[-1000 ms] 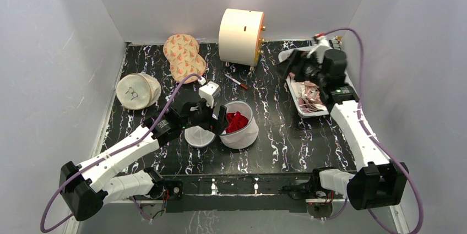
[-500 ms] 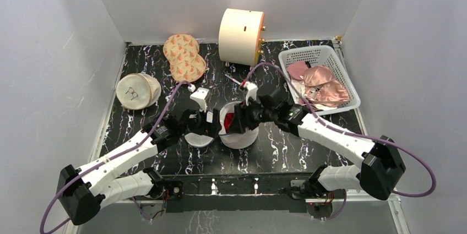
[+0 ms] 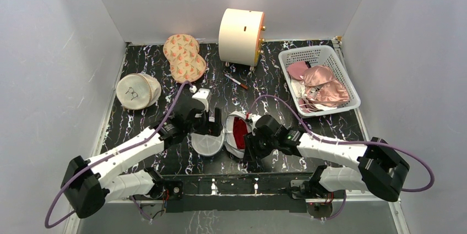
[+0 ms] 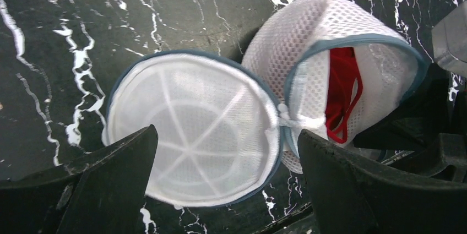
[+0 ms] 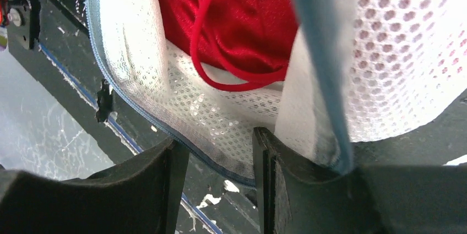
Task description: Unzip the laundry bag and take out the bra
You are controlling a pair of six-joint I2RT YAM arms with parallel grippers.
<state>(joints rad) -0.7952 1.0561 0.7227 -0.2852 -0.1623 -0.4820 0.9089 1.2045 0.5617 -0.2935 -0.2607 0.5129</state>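
Hovering over the opened lid (image 4: 182, 107) at lower centre of the top view, my left gripper (image 4: 224, 135) stands wide and holds nothing. Just right of the lid and joined to it, the bag (image 4: 308, 36) lies tipped on its side, mouth unzipped. The bra (image 4: 341, 80) is inside, a red bunch with one thin strap looping toward the mouth. My right gripper (image 5: 216, 151) sits at the bag's lower rim, fingers half narrowed with mesh wall and zip edge between them; I cannot tell whether they pinch it. From those fingers the bra lies straight ahead and deeper in, at the top of the wrist frame, so my right arm is nearer. It is too bunched to show a long axis, and the cups are hidden. Pink satin pieces lie in the basket (image 3: 308, 50) at upper right.
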